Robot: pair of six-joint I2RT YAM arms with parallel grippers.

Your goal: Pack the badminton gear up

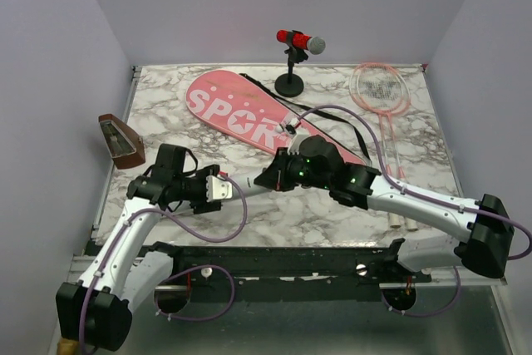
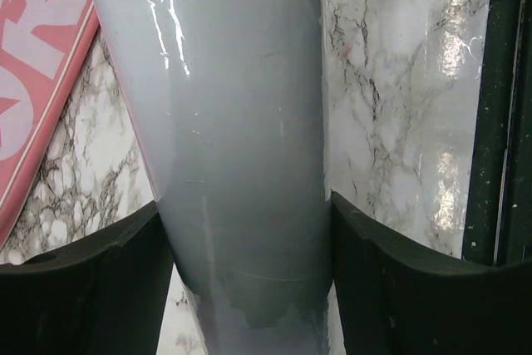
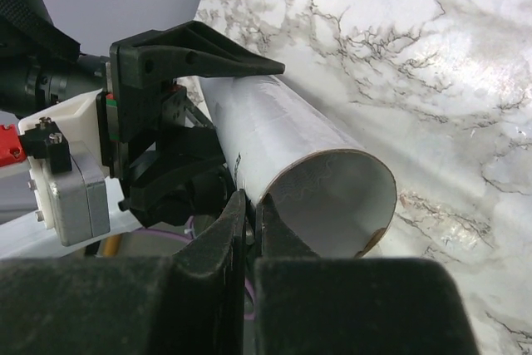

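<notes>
Both pincers grip the white tube (image 1: 249,184) — left gripper (image 1: 226,189) clamping its sides; right gripper (image 3: 249,230) pinching its open rim — above the marble table (image 1: 332,214).

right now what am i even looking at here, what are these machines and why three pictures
Two robot arms are bolted at the near edge of a marble table. One picture looks down from above; the other two come from cameras on each wrist. On the table lie a pink bag lettered SPORT, two pink rackets, a red microphone on a stand and a brown box. A white tube lies between the arms: the left gripper straddles one end, and the right gripper pinches the rim of its open end.
</notes>
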